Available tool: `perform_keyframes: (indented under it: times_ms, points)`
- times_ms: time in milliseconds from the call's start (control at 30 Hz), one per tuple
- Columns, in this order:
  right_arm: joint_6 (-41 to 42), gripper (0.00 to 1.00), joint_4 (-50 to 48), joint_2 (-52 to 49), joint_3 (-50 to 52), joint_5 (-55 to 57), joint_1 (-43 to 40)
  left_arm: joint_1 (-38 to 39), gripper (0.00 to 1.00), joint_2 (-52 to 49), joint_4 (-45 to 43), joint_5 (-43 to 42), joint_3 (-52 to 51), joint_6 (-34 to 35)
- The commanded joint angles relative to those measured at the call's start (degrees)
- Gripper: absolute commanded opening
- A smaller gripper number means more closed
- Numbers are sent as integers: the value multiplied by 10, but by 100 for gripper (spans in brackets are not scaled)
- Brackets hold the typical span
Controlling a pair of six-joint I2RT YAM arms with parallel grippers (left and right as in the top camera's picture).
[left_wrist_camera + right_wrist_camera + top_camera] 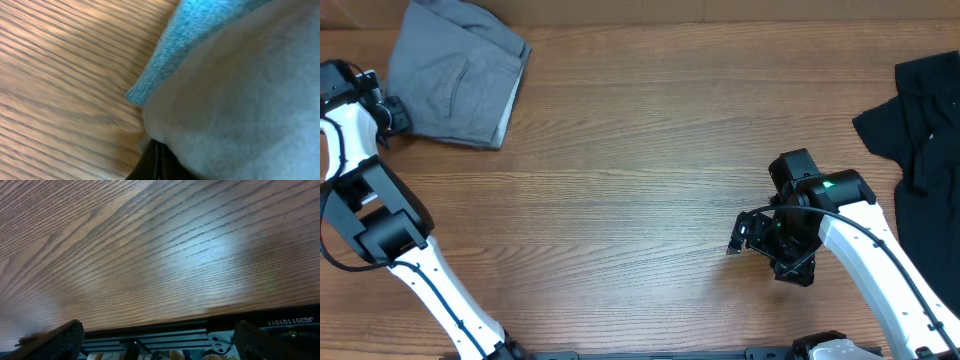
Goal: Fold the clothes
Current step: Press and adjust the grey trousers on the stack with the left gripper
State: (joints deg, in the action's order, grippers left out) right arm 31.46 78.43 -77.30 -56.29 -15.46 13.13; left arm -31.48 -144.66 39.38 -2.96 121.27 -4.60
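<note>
Left gripper (392, 116) is out at the far corner, right up against the left edge of the gray garment (457, 70), which lies folded just beside it. From the left wrist it's bare table on the left: gray fabric with a blue-tinted hem fills the right side of the view, and only a dark sliver of finger (150, 169) peeks out from under it. The jaws are together. Over to the right gripper (738, 238): fingers (55, 340) spread wide, only bare table (150, 245) between them. The black garment (920, 150) lies heaped well off to its right, untouched.
</note>
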Motion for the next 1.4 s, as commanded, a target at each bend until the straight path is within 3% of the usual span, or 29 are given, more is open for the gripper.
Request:
perform_keyframes:
  times_ms: [0, 467, 733, 767, 800, 833, 867, 1100, 1167, 1200, 1300, 1333, 1367]
  points:
    - [-2, 100, -6, 5, -10, 15, 0, 42, 4, -32, 51, -45, -27, 3]
    - [-5, 100, -40, 5, -10, 15, 0, 58, 4, -30, 191, -45, -27, 20]
    - [-24, 100, -41, 5, -10, 9, 0, 59, 5, 18, 192, 4, -26, 31]
    - [-28, 100, -41, 5, -10, 9, 0, 59, 9, 32, 191, 13, -26, 34]
    - [-30, 100, -42, 5, -10, 9, 0, 59, 22, 43, 191, 16, -26, 35]
    - [-30, 100, -44, 5, -10, 9, 0, 59, 77, 57, 190, 19, -26, 36]
    - [-30, 100, -47, 5, -10, 8, 0, 59, 100, 68, 189, 19, -26, 36]
    - [-30, 100, -47, 5, -10, 9, 0, 61, 99, 156, 183, 76, -26, 96]
    - [-34, 100, -48, 5, -10, 9, 0, 61, 95, 175, 177, 76, -26, 96]
    - [-34, 100, -49, 5, -10, 9, 0, 61, 87, 181, 176, 76, -26, 96]
    - [-34, 100, -52, 5, -10, 9, 0, 61, 44, 197, 163, 76, -26, 98]
    - [-34, 100, -54, 5, -10, 9, 0, 61, 22, 199, 159, 75, -26, 101]
    - [-34, 100, -55, 5, -10, 9, 0, 61, 13, 199, 156, 74, -26, 106]
